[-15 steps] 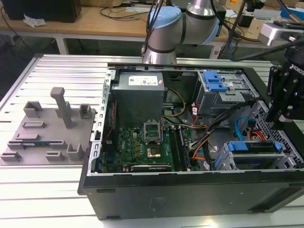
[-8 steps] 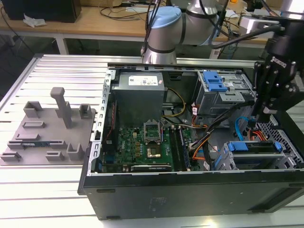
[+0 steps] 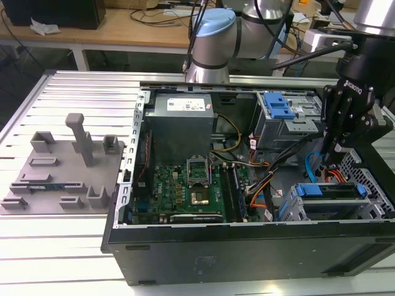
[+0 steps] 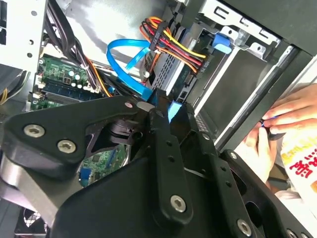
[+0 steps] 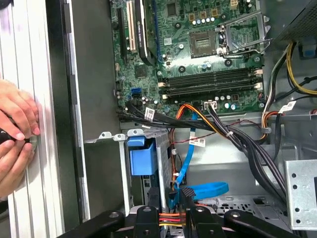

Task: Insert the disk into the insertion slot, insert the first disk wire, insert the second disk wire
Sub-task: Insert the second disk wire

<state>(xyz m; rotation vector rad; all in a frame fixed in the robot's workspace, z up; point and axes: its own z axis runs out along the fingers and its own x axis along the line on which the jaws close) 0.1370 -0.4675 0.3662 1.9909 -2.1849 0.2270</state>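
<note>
Black gripper (image 4: 166,111) fingers are part open around a blue wire (image 5: 198,190) end at the disk (image 3: 330,191), which sits in its slot (image 3: 364,206), lower right of the exterior view. Wire step, I think; next needs a straight push.

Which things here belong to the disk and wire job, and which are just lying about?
Job: silver disk in blue plastic carrier, grey perforated metal drive cage, flat blue data cable, black pincer.
Lying about: grey plastic fixture plate, grey power supply box, green motherboard.
</note>
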